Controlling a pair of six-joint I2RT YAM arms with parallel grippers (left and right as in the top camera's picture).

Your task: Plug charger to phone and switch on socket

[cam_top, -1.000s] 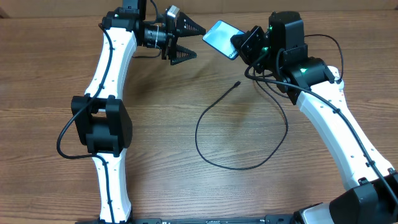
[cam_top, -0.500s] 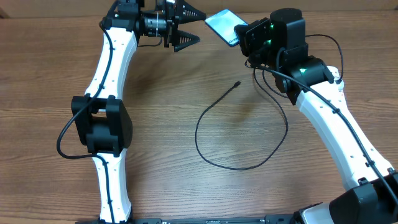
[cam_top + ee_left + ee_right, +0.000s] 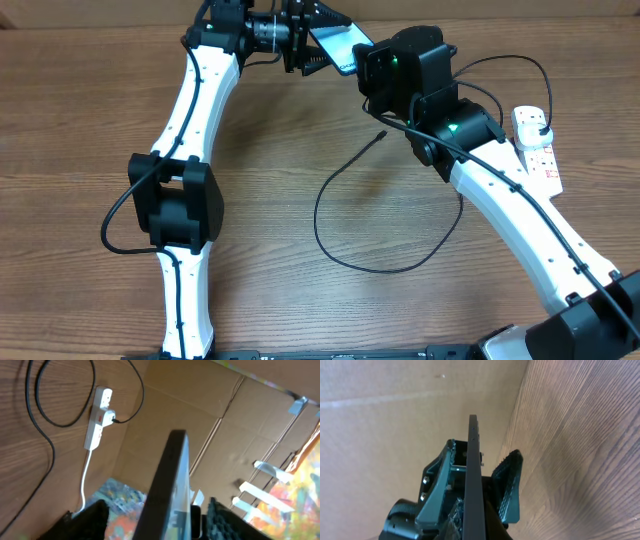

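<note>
— Phone, the slim rectangular one with the bright blue-cyan screen (image 3: 335, 42): where is it?
— Clamped in the right tool (image 3: 362, 62), whose jaws are closed tight on one end of it. The phone's other end pokes out towards the left arm.
— And the left tool (image 3: 156, 512)?
— Partway wide, holding nothing. Its two black fingers (image 3: 87, 520) stand either side of the phone's free end. The left wrist view shows a gap on each side.
— Next outward?
— Near the right tool, the small connector tip (image 3: 383, 133) of the long thin black charger cable (image 3: 317, 212) lies on the brown wood-grain bench (image 3: 80, 120), apart from the phone. From the tip the cable swings away from both tools in a wide loop, then runs back under the right arm.
— Farthest?
— The white oblong power strip (image 3: 538, 150), well apart from both tools, out past the right arm. It lies flat with its red switch marks showing. A white plug (image 3: 112, 420) sits in it near one end, and its thick white cord (image 3: 84, 485) trails off.
</note>
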